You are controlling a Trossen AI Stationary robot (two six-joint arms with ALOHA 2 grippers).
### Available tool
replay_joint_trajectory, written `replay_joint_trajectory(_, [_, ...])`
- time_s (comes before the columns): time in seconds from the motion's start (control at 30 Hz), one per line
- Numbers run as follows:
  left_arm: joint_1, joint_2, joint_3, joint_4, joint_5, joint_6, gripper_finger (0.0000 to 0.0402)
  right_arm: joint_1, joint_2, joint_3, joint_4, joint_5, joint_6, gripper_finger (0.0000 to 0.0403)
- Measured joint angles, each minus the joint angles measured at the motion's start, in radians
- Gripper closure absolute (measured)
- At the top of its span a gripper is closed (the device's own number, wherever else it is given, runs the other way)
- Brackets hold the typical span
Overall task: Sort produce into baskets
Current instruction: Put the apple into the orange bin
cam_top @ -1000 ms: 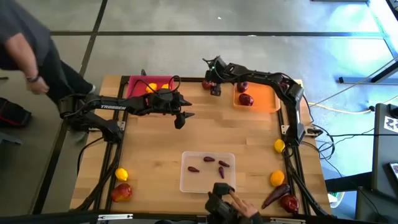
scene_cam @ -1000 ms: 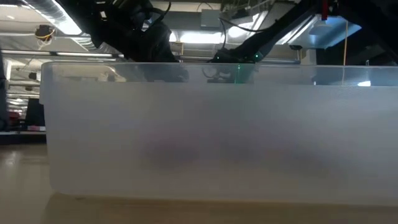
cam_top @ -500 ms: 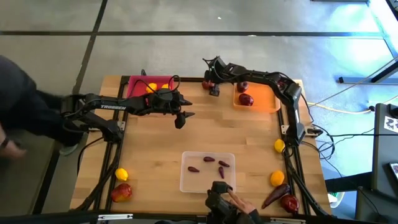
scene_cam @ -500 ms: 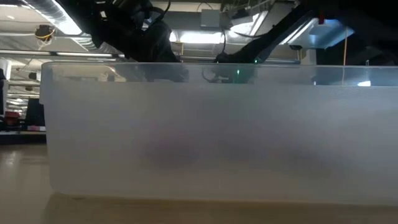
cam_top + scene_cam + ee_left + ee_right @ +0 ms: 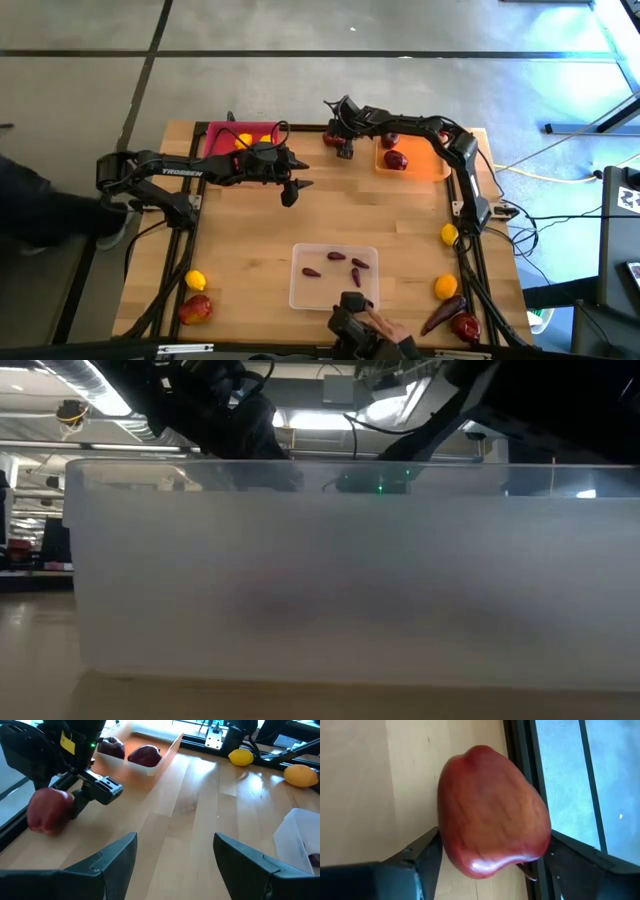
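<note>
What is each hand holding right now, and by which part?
The right hand has its fingers either side of the red apple at the table's far edge, across its middle; whether they grip is unclear. The left hand hangs open, holding nothing.

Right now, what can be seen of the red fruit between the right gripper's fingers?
The red fruit is dark red, glossy and smooth, rounded and narrowing toward one end. It lies on the wooden table near the far edge, just outside the orange tray. The right gripper has a finger on each side of it; firm contact isn't clear.
</note>
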Motion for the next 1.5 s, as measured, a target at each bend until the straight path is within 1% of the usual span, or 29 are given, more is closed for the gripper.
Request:
replay_joint_trajectory(0.2, [0.000,0.000,0.000,0.000,0.000,0.000,0.0143,0.000,0.000,0.000,0.026,0.000,-0.005,0.0189])
replay_joint_trajectory(0.27, [0.000,0.000,0.000,0.000,0.000,0.000,0.0143,0.002,-0.007,0.000,0.021,0.000,-0.005,0.0208])
replay_joint_trajectory(0.33, [0.000,0.000,0.000,0.000,0.000,0.000,0.0143,0.002,-0.023,0.000,0.011,0.001,-0.004,0.0219])
replay_joint_trajectory(0.53, [0.000,0.000,0.000,0.000,0.000,0.000,0.0143,0.002,-0.130,0.000,-0.071,0.006,0.034,0.0219])
replay_joint_trajectory(0.83, [0.000,0.000,0.000,0.000,0.000,-0.002,0.0143,-0.003,-0.344,0.000,-0.326,0.010,0.121,0.0218])
replay_joint_trajectory(0.97, [0.000,0.000,0.000,0.000,0.000,-0.003,0.0143,-0.011,-0.438,-0.019,-0.390,0.049,0.160,0.0218])
replay_joint_trajectory(1.07, [0.000,0.000,0.000,0.000,0.000,-0.014,0.0143,-0.021,-0.515,-0.086,-0.400,0.086,0.177,0.0217])
replay_joint_trajectory(1.27, [0.000,0.000,0.000,0.000,0.000,-0.022,0.0143,-0.049,-0.662,-0.270,-0.369,0.151,0.218,0.0217])
replay_joint_trajectory(1.4, [0.000,0.000,0.000,0.000,0.000,-0.023,0.0143,-0.102,-0.731,-0.389,-0.361,0.188,0.264,0.0217])
replay_joint_trajectory(1.5, [0.000,0.000,0.000,-0.001,0.000,-0.020,0.0143,-0.168,-0.762,-0.475,-0.331,0.190,0.307,0.0217])
